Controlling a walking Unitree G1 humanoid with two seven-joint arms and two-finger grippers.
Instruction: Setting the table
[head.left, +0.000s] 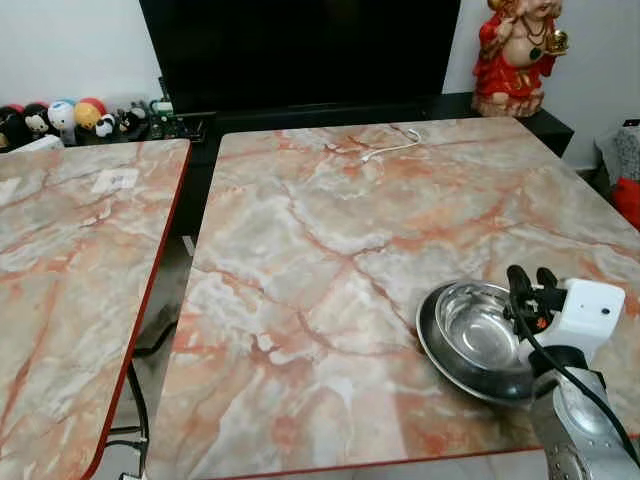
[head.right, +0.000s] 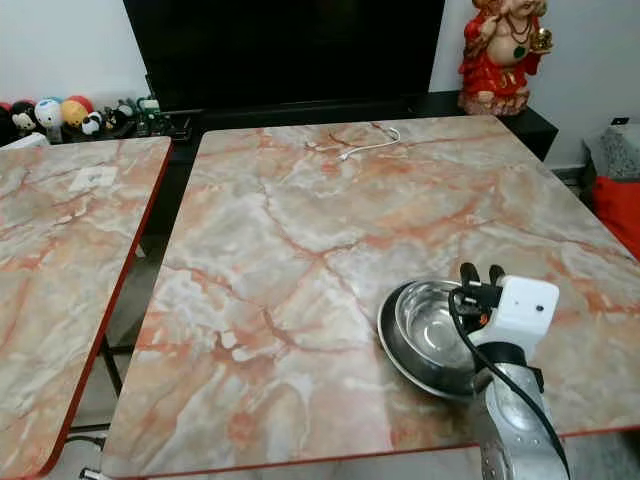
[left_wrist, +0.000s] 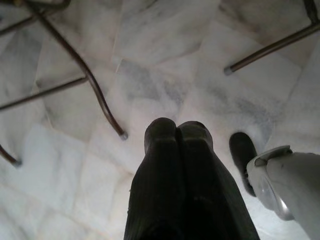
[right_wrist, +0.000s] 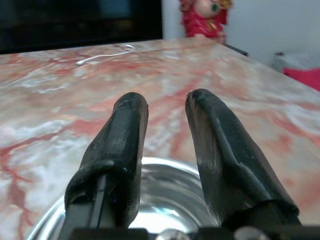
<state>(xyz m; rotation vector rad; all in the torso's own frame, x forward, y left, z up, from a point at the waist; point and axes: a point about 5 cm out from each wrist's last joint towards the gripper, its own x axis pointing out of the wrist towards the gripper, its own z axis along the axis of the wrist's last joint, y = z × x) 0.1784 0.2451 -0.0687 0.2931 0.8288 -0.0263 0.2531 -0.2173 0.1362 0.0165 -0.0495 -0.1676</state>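
On the marble table (head.left: 330, 250) near the middle of its front edge we see the steel bowl (head.left: 478, 335) nested in a plate, our right gripper (head.left: 530, 282) above its rim, fingers slightly parted, holding nothing.

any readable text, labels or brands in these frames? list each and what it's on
None can be read.
White slip on the left table: marks too small and blurred to read.
Bowl, right gripper, statue, toys: no lettering visible.
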